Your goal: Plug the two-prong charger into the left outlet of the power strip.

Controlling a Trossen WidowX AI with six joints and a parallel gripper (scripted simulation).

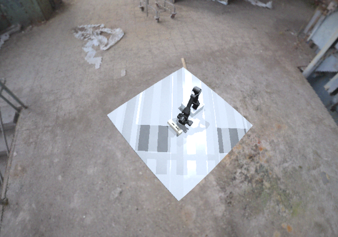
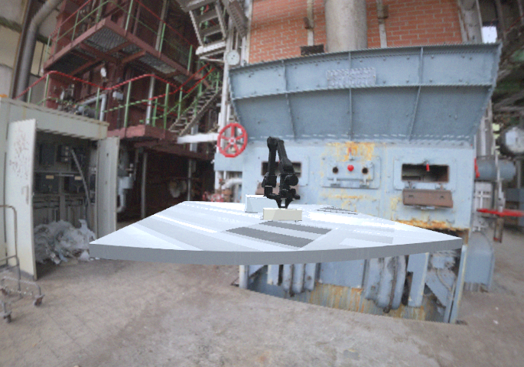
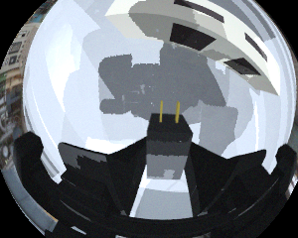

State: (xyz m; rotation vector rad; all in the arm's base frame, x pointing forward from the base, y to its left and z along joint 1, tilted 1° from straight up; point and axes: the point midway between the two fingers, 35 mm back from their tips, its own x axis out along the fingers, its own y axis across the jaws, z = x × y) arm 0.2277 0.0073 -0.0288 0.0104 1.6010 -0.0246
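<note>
My gripper (image 3: 165, 142) (image 1: 184, 121) (image 2: 283, 199) is shut on the dark two-prong charger (image 3: 168, 142). Its two brass prongs (image 3: 169, 111) point away from the wrist camera, down at the table. The cream power strip (image 3: 216, 24) (image 1: 174, 126) (image 2: 282, 213) lies flat on the table, with dark outlet openings along its top. In the wrist view it sits above and to the right of the prongs, and the prongs are clear of it. In the top and exterior views the gripper hangs just behind the strip, near its middle. I cannot tell which outlet the prongs are nearest to.
The arm stands on a white base block (image 1: 199, 109) (image 2: 255, 202) just behind the strip. The white-and-grey patterned table (image 1: 180, 173) (image 2: 184, 225) ends in open edges on all sides, above a concrete floor.
</note>
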